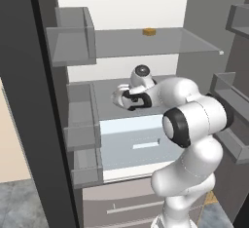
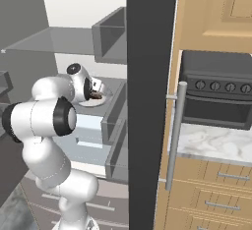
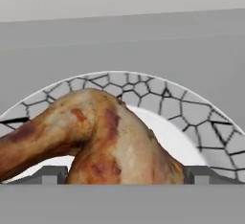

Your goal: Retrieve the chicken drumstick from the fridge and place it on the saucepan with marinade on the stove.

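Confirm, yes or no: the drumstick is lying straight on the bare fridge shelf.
No. In the hand view the chicken drumstick lies on a white plate with a cracked-mosaic rim, which sits on the grey shelf.

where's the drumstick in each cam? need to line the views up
Left base view: hidden behind the hand, on the fridge's middle shelf.
Right base view: the chicken drumstick is a small brown bit at the gripper, left of centre.
Hand view: lower centre, large.
Shared landmark: the white plate under it.
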